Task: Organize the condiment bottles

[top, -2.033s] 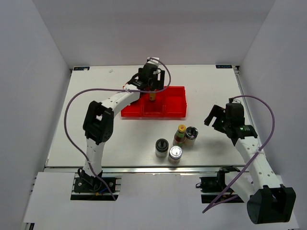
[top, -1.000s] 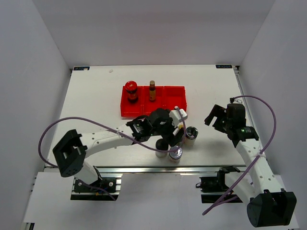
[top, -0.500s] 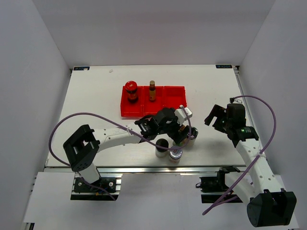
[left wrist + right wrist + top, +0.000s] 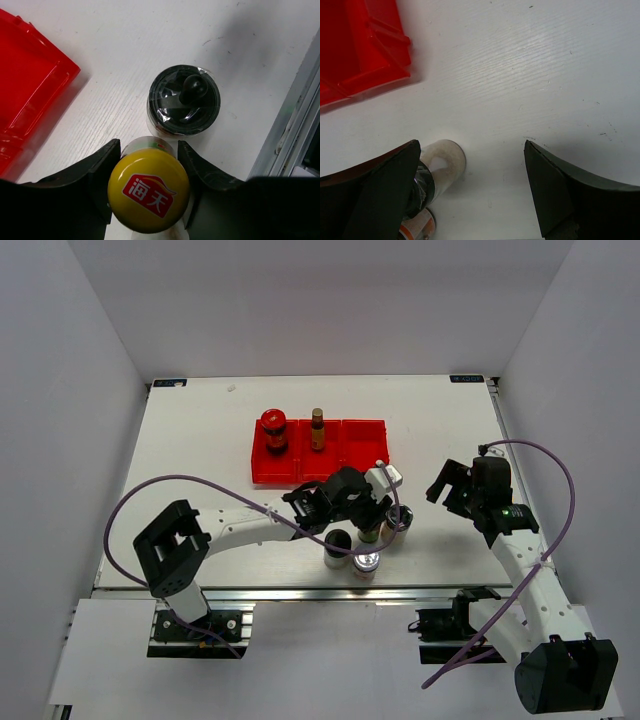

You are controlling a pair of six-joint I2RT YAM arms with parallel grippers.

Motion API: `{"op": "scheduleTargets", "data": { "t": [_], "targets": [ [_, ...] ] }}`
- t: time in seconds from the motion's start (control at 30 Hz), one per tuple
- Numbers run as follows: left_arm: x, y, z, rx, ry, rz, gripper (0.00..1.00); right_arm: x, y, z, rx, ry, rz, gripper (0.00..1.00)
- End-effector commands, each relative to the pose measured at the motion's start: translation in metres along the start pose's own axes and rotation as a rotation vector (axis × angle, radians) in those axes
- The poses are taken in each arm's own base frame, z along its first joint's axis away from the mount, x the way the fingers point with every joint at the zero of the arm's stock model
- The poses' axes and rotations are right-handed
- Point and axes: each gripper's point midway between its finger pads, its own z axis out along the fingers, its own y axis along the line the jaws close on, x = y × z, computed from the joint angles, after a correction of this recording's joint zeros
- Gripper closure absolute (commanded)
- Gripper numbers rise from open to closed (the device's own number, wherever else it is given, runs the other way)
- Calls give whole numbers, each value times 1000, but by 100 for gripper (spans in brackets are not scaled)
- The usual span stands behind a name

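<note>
My left gripper (image 4: pixel 373 521) is shut on the yellow-capped bottle (image 4: pixel 149 190), its fingers (image 4: pixel 107 165) pressed against both sides below the cap; the bottle stands on the table. Just beyond it is the dark-metallic-lidded jar (image 4: pixel 183 100), also visible as (image 4: pixel 400 523). The black-lidded jar (image 4: pixel 337 545) and the silver-lidded jar (image 4: pixel 366 562) stand close by toward the near edge. The red-lidded jar (image 4: pixel 273 428) and the thin bottle (image 4: pixel 318 427) stand in the red bins (image 4: pixel 362 455). My right gripper (image 4: pixel 471 145) hovers open to the right of the group, holding nothing.
The right-hand compartment of the red bins (image 4: pixel 360 45) holds nothing. The table's near edge with its metal rail (image 4: pixel 295 120) runs close to the jars. In the right wrist view, the dark-lidded jar (image 4: pixel 442 167) shows beside the left finger.
The left arm swung from the bins down to the jar group and its jaws closed round the yellow-capped bottle. The right arm has not moved.
</note>
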Motion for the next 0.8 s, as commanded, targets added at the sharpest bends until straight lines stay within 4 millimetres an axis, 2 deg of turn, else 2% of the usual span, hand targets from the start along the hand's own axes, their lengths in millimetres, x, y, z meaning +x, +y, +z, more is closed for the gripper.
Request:
{"op": "scheduleTargets", "data": {
  "t": [0.0, 0.03, 0.3, 0.4, 0.53, 0.6, 0.63, 0.77],
  "targets": [
    [-45, 7, -24, -48, -134, 0, 52, -6, 0, 0, -7, -34, -15, 11],
    [-47, 9, -27, -61, -139, -4, 58, -6, 0, 0, -7, -34, -15, 11],
    [-87, 48, -56, -293, -199, -14, 60, -6, 1, 0, -9, -33, -16, 11],
    [-100, 73, -65, -385, -223, -43, 61, -5, 1, 0, -10, -30, -15, 11],
    [-108, 120, -81, -501, -240, -102, 61, -5, 1, 2, -11, -32, -15, 11],
    [-119, 133, -91, -502, -283, -117, 61, -5, 0, 2, -6, -31, -13, 11],
    [-123, 149, -98, -527, -304, -129, 60, -5, 0, 3, -4, -28, -14, 11],
    [-138, 183, -111, -593, -339, -134, 60, -6, -1, 3, 4, -29, -14, 11]
  ]
}}
